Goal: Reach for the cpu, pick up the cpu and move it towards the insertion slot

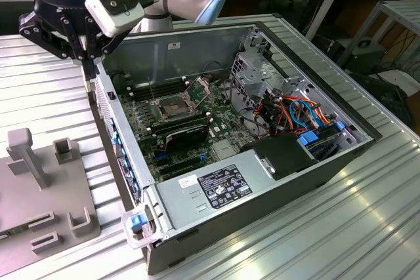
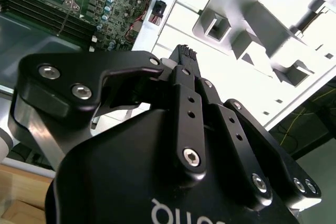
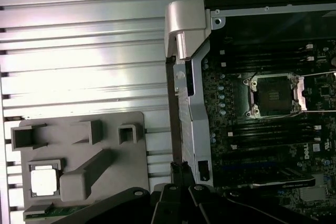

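The cpu (image 3: 44, 181) is a pale square chip lying in a square pocket of the grey fixture (image 3: 105, 156) on the slatted table, beside the open computer case. The insertion slot (image 3: 273, 95) is a metal-framed socket with a dark centre on the motherboard, and it shows in the exterior view too as the insertion slot (image 1: 172, 106). My gripper (image 1: 87, 63) hangs over the case's side wall, between fixture and motherboard. Its fingertips (image 3: 181, 169) meet with nothing between them, well apart from the cpu. The second wrist view has the shut fingers (image 2: 184, 59) above the fixture (image 2: 252, 30).
The case's side wall (image 3: 191, 103) stands between fixture and motherboard. Inside the case are a black expansion card (image 1: 187, 134), a power supply (image 1: 216, 185), a drive cage (image 1: 256, 70) and coloured cables (image 1: 298, 113). The fixture (image 1: 39, 181) carries upright posts.
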`<state>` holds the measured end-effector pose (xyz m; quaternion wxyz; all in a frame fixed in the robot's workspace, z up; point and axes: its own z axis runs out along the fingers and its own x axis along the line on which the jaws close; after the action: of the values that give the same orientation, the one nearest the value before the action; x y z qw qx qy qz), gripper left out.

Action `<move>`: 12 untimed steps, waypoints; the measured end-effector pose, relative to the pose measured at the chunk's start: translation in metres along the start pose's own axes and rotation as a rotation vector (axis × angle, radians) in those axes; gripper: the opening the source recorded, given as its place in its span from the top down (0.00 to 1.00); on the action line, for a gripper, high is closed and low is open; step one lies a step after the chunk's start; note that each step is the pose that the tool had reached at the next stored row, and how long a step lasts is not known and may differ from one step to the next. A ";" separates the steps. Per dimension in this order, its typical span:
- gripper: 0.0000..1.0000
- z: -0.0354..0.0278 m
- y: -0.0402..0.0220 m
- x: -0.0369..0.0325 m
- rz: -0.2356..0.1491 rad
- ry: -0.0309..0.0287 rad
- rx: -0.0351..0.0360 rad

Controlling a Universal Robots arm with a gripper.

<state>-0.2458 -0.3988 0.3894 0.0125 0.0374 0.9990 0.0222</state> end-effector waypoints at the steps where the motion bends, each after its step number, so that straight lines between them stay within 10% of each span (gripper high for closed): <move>1: 0.89 0.0000 0.0000 0.0006 0.000 0.0000 0.0000; 12: 0.89 -0.0002 -0.0008 0.0100 0.000 0.0000 -0.0006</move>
<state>-0.2559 -0.3988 0.3893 0.0125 0.0374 0.9990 0.0225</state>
